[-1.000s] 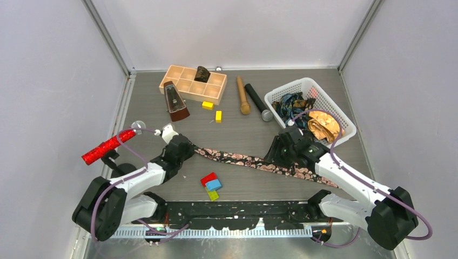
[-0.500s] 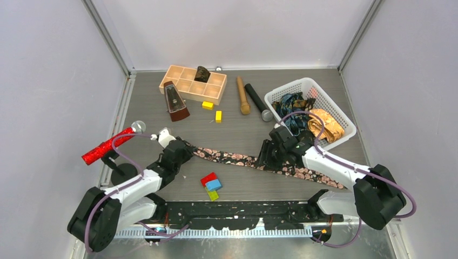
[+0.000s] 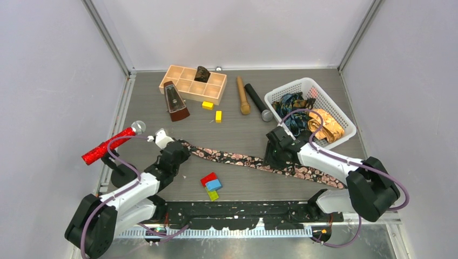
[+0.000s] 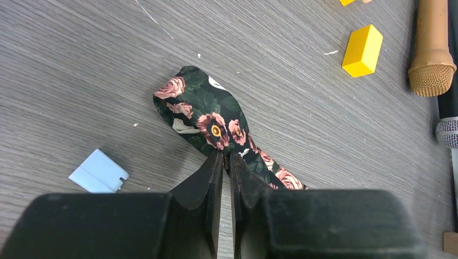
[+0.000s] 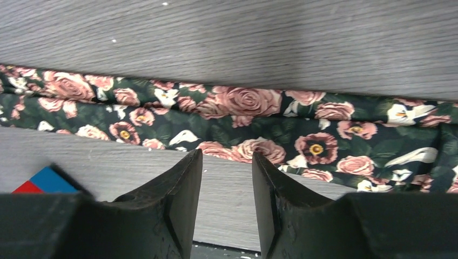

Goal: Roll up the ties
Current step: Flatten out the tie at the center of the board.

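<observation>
A black tie [image 3: 254, 161] with pink roses lies flat across the table, from left of centre to the front right. My left gripper [image 3: 183, 148] is shut on its narrow left end; the left wrist view shows my gripper [image 4: 227, 157] pinching the tie [image 4: 208, 116] just behind its folded tip. My right gripper [image 3: 272, 158] is open and empty, tips down at the near edge of the tie's middle. The right wrist view shows my gripper [image 5: 227, 159] apart from the tie [image 5: 243, 116]. A blue-teal tie [image 3: 291, 102] and a golden tie [image 3: 324, 125] lie in the white basket [image 3: 302, 85]. A dark brown rolled tie [image 3: 202, 74] sits in the wooden tray [image 3: 183, 84].
A red glittery microphone [image 3: 107, 146] lies at the left. A metronome [image 3: 175, 101], yellow blocks [image 3: 218, 116], a wooden microphone [image 3: 243, 95] and a black microphone [image 3: 257, 101] lie at the back. Coloured blocks [image 3: 211, 184] lie at the front. A pale blue tile [image 4: 98, 171] lies near my left gripper.
My right gripper has come down toward the tie, its arm folding in. My left gripper has shifted slightly left and back, still holding the tie's end.
</observation>
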Robot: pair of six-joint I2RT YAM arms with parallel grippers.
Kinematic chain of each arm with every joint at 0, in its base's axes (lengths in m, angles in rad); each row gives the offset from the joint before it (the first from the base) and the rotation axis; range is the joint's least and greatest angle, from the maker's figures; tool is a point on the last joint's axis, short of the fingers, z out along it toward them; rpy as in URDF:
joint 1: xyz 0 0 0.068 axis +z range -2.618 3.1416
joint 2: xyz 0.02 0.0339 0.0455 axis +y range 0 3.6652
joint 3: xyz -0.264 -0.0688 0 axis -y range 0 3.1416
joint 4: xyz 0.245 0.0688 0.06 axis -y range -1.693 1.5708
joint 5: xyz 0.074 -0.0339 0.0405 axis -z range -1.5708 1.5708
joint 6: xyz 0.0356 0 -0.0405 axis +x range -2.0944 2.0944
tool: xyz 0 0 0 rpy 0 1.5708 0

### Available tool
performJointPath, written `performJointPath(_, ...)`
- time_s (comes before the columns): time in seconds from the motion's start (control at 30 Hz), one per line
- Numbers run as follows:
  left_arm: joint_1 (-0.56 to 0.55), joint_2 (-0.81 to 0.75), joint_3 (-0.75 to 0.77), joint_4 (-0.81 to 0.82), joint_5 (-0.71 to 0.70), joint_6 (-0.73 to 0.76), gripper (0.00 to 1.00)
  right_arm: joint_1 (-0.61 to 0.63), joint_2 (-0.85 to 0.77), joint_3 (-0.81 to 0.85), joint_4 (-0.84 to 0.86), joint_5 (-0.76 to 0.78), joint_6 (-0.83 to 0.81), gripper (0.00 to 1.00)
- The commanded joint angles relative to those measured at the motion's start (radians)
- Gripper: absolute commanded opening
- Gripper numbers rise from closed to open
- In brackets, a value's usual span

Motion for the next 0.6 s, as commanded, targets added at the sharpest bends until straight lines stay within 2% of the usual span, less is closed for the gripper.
performJointPath(0.0, -0.002, -0.018, -0.003, -0.008, -0.067, 0.006, 0.11, 0.006, 0.024, 0.025, -0.024, 0.089, -0.014, 0.43)
performJointPath(0.3, -0.001, 0.004, 0.001, -0.014, -0.098, 0.007, 0.08, 0.006, 0.059, 0.022, -0.045, 0.154, -0.004, 0.34)
performJointPath(0.57, 0.001, 0.028, 0.008, 0.013, -0.097, 0.008, 0.13, 0.006, 0.031, 0.001, -0.046, 0.21, 0.05, 0.2)
